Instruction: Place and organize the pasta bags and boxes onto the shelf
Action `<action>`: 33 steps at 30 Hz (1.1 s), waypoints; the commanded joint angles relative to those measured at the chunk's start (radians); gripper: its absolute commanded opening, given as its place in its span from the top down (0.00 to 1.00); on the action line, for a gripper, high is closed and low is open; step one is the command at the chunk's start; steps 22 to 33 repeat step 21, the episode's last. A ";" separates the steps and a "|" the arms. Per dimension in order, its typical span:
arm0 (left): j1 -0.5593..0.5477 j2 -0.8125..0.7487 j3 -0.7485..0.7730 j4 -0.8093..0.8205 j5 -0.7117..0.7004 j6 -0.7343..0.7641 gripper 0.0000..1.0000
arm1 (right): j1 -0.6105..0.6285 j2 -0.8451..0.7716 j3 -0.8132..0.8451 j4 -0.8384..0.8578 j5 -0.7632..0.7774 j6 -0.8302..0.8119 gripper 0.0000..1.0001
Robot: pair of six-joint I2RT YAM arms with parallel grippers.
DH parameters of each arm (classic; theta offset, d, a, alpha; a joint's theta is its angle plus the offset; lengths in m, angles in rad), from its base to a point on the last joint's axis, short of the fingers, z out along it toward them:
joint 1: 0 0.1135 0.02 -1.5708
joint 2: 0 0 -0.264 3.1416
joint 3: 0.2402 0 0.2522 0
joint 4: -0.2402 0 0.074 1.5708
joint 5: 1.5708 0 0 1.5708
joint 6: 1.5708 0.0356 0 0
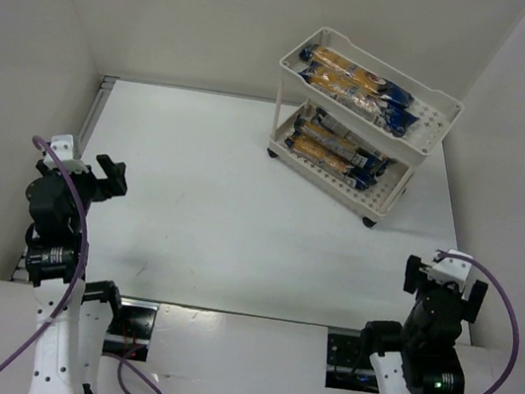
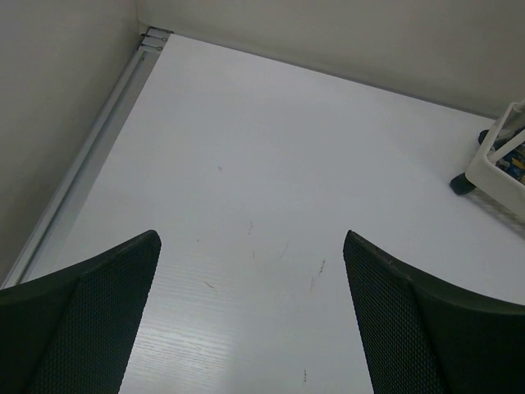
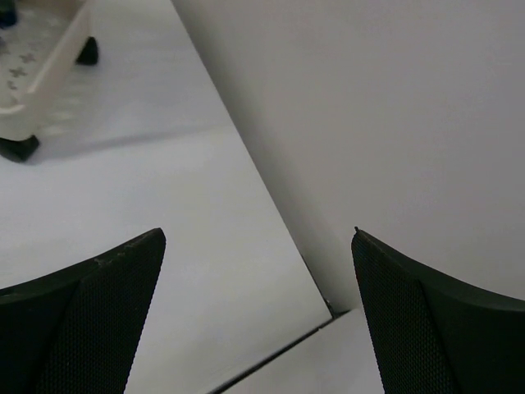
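The cream-white two-tier shelf cart [image 1: 444, 103] stands at the back right of the table. Pasta packets with dark blue ends and orange-yellow middles lie on its top tray [image 1: 356, 82] and on its lower tray [image 1: 335, 149]. A corner of the cart also shows in the left wrist view [image 2: 502, 160] and in the right wrist view [image 3: 51, 57]. My left gripper [image 1: 109, 175] is open and empty over the bare table at the near left. My right gripper [image 1: 442, 278] is open and empty at the near right, beside the right wall.
White walls enclose the table at the back, left and right. A metal rail [image 2: 98, 144] runs along the left wall. The table's near right edge meets the right wall [image 3: 332, 312] just under my right gripper.
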 commanded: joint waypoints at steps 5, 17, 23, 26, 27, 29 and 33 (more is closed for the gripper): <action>0.007 0.003 -0.005 0.023 0.023 -0.027 0.01 | -0.104 -0.027 -0.099 -0.049 0.091 0.012 0.01; 0.007 0.003 -0.014 0.023 0.023 -0.027 0.01 | -0.275 -0.027 -0.270 -0.017 0.066 -0.036 0.01; 0.007 0.003 -0.014 0.023 0.023 -0.027 0.01 | -0.284 -0.027 -0.260 -0.017 0.057 -0.036 0.01; 0.007 0.003 -0.014 0.023 0.023 -0.027 0.01 | -0.284 -0.027 -0.260 -0.017 0.057 -0.036 0.01; 0.007 0.003 -0.014 0.023 0.023 -0.027 0.01 | -0.284 -0.027 -0.260 -0.017 0.057 -0.036 0.01; 0.007 0.003 -0.014 0.023 0.023 -0.027 0.01 | -0.284 -0.027 -0.260 -0.017 0.057 -0.036 0.01; 0.007 0.003 -0.014 0.023 0.023 -0.027 0.01 | -0.284 -0.027 -0.260 -0.017 0.057 -0.036 0.01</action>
